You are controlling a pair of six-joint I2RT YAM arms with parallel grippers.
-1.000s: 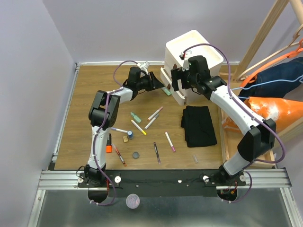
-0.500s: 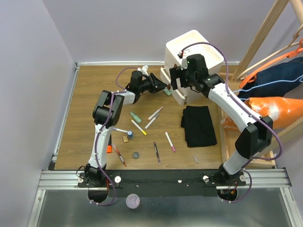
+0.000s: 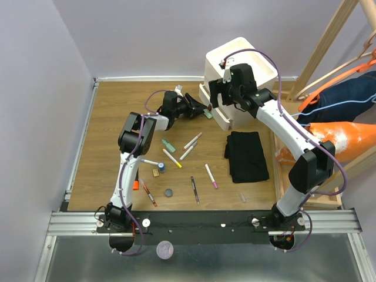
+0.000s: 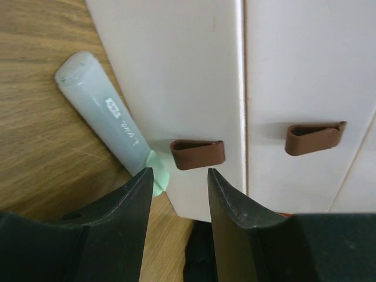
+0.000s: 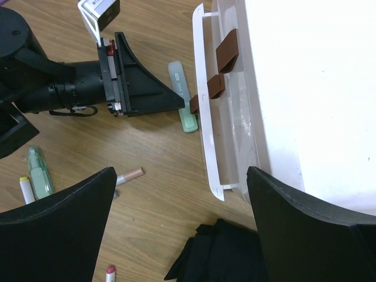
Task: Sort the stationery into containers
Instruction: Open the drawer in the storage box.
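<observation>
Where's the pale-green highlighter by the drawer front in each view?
Top external: pale-green highlighter at the cabinet's lower left, off the left gripper's tip.
Left wrist: upper left, diagonal, one end at the drawer front.
Right wrist: top centre, just left of the drawer front.
Shared landmark: the brown handle beside it.

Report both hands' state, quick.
Left hand: open, holding nothing, lined up with a brown drawer handle.
Right hand: open wide, holding nothing.
</observation>
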